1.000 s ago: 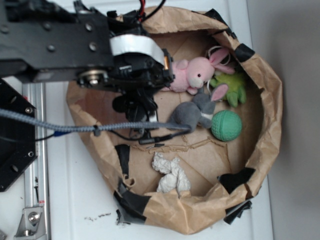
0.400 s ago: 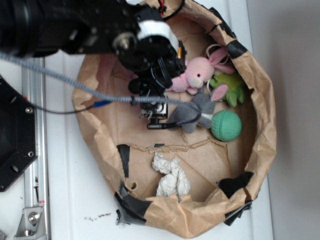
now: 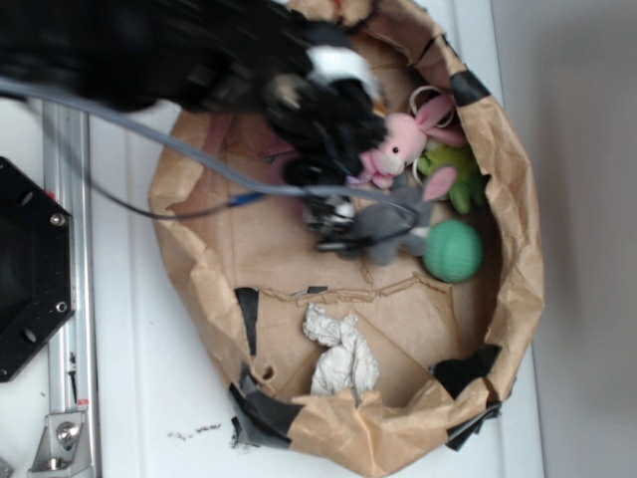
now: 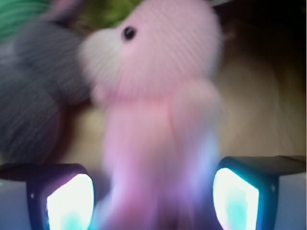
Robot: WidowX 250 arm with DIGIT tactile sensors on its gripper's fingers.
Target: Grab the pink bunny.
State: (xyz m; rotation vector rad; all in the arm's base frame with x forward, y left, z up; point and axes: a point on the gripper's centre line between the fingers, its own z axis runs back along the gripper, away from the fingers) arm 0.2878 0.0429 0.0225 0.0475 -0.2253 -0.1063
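The pink bunny (image 3: pixel 400 142) lies on the floor of the brown paper bag (image 3: pixel 518 299), its head toward the right. In the wrist view the pink bunny (image 4: pixel 158 120) fills the middle, blurred, white muzzle and black eye at the top. My gripper (image 4: pixel 153 191) is open, one finger on each side of the bunny's lower body, with a small gap at the left. In the exterior view my blurred black arm (image 3: pixel 318 110) covers the bunny's left half and hides the fingers.
A grey plush bunny (image 3: pixel 383 224) lies just in front of the pink one and shows in the wrist view (image 4: pixel 33 105). A green ball (image 3: pixel 453 249) and a green plush (image 3: pixel 460 171) sit at the right. A white crumpled cloth (image 3: pixel 338 354) lies near the front.
My arm has moved down and a little to the right, to over the pink bunny's body. The toys have stayed put.
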